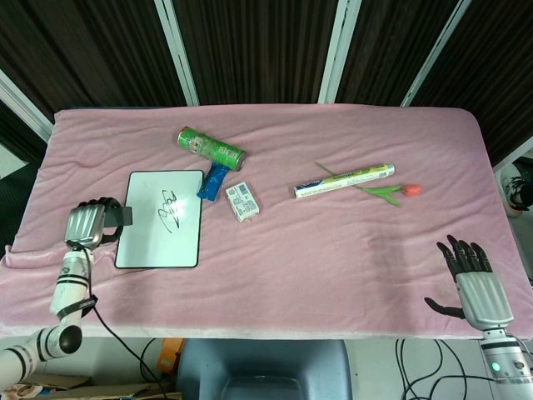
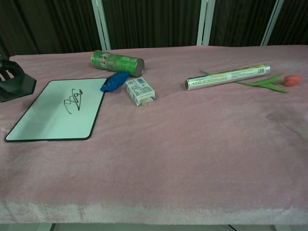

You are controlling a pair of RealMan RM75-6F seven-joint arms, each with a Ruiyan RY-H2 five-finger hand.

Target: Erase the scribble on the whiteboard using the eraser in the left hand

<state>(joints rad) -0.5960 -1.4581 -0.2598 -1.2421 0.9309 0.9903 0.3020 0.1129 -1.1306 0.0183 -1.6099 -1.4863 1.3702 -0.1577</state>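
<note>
A whiteboard [image 1: 161,218] [image 2: 57,114] with a black frame lies flat on the pink cloth at the left. A black scribble [image 1: 170,207] [image 2: 73,101] sits in its upper middle. My left hand [image 1: 89,226] hovers just left of the board and grips a dark eraser [image 1: 119,217] [image 2: 17,86] whose end reaches the board's left edge. In the chest view only the eraser and dark fingers show at the left border. My right hand [image 1: 478,278] hovers at the table's front right corner, fingers spread, holding nothing.
Behind the board's right corner lies a green can [image 1: 211,147] [image 2: 117,62], at its right edge a blue object [image 1: 213,181] [image 2: 114,81] and to its right a small white box [image 1: 243,201] [image 2: 140,91]. A foil-wrapped roll [image 1: 343,180] [image 2: 227,77] and a tulip [image 1: 393,192] [image 2: 272,82] lie further right.
</note>
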